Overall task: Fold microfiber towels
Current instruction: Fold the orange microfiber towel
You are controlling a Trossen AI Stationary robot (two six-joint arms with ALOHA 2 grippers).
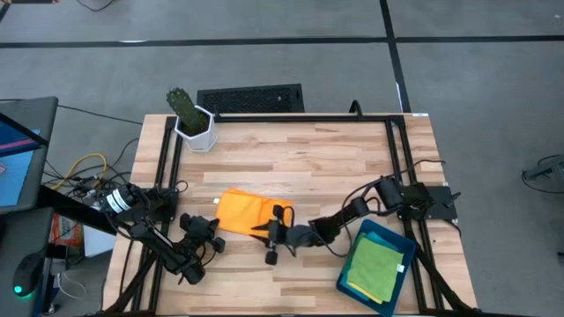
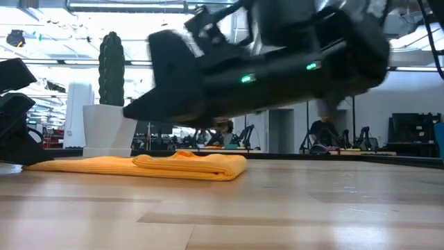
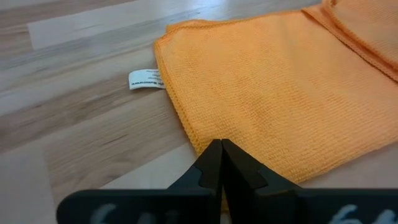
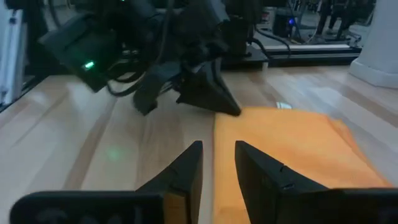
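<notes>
An orange towel (image 1: 242, 211) lies folded on the wooden table, its doubled part (image 2: 191, 164) on top toward the right. My left gripper (image 3: 220, 152) is shut, with its tips at the towel's near-left corner. My right gripper (image 4: 219, 152) is open with a narrow gap. It hovers well above the table at the towel's near-right edge (image 1: 267, 233) and holds nothing. A green towel (image 1: 374, 269) lies in the dark teal tray (image 1: 397, 242) at the near right. My left gripper sets the tips of its shut fingers (image 3: 214, 163) on the orange towel's left edge, at the near-left corner (image 3: 202, 142). It comes slanting down from the table's near-left side. The towel lies flat on the table under the tips.
A white pot with a cactus (image 1: 192, 123) stands at the far left of the table. The towel's white label (image 3: 146, 79) sticks out at its far-left corner. Bare wood stretches across the far half of the table (image 1: 308, 158).
</notes>
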